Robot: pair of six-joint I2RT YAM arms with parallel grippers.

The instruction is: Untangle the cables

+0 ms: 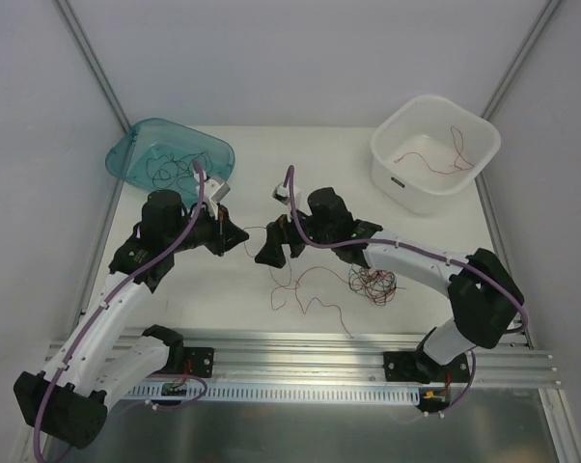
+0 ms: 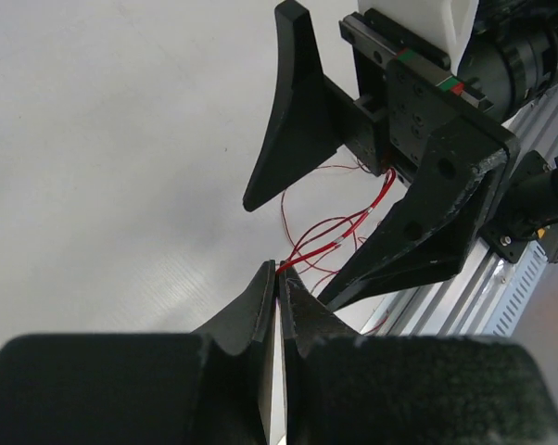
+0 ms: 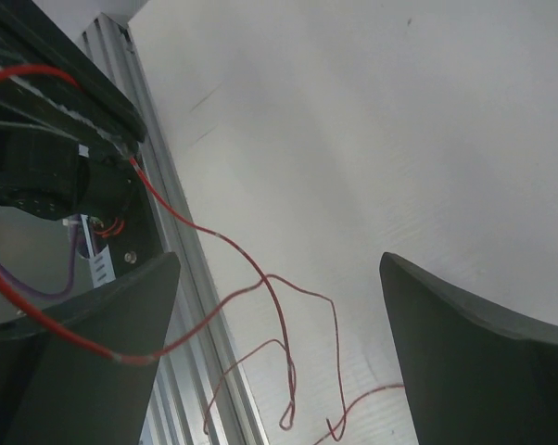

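Grip status: the left gripper (image 2: 279,271) is clamped partway along one red strand (image 2: 307,247), while the right gripper (image 3: 279,267) stands with its jaws spread wide and grasps nothing. The strand leaves the left fingertips and runs straight toward the right gripper, passing between its open jaws; its long axis lies left to right across the gap between the two grippers, which are near each other at mid-table. Beyond the right gripper, loose red loops trail over the table (image 1: 271,164) toward the near rail. The wiry ball of cables (image 1: 373,283) lies beside the right forearm, so the right arm is nearer to it. A teal bin (image 1: 126,154) holds dark strands; a white bin (image 1: 484,145) holds a red one. Judgement: the next move probably depends on the right jaws closing across this strand.
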